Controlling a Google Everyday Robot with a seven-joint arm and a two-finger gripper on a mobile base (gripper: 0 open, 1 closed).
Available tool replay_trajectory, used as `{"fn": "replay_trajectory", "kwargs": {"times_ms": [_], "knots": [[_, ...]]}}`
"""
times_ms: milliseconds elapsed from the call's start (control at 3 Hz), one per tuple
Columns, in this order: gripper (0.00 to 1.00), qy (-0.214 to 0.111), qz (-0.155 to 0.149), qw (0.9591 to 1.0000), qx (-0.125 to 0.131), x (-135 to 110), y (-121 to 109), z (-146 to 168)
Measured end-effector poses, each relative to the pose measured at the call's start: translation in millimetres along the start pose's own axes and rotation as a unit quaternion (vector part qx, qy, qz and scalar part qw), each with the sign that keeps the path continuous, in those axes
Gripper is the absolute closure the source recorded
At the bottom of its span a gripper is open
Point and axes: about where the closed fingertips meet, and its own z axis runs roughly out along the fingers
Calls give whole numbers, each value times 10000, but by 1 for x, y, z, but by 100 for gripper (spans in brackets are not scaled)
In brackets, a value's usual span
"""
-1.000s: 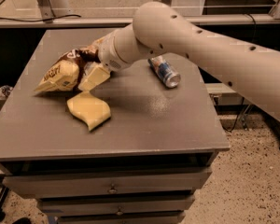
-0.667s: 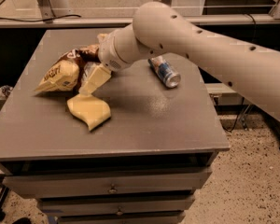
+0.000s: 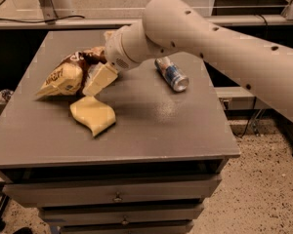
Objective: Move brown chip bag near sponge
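Counting one bag (image 3: 62, 79), one sponge (image 3: 93, 114) at its 5 o'clock, one can (image 3: 172, 74); gripper (image 3: 101, 77) at bag's 3 o'clock, jaws: open.

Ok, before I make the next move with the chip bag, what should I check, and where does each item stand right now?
1. Is the brown chip bag close to the sponge: ok, it lies just beyond the sponge's far-left end.
2. Where the claw is: ok, at the bag's right end, above the sponge's far edge.
3. Whether the claw has hold of the bag: no, the jaws are wide open.
4. Is the sponge flat on the table: ok.
5. Is the can apart from bag and sponge: ok, it lies on its side off to the right.
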Motion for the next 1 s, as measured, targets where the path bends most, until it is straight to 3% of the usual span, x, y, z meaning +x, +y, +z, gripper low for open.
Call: {"fn": "replay_trajectory", "kwargs": {"times_ms": [667, 1000], "knots": [[0, 173, 84, 9989, 417, 8, -25, -60], [0, 239, 199, 9958, 866, 26, -45, -115]]}}
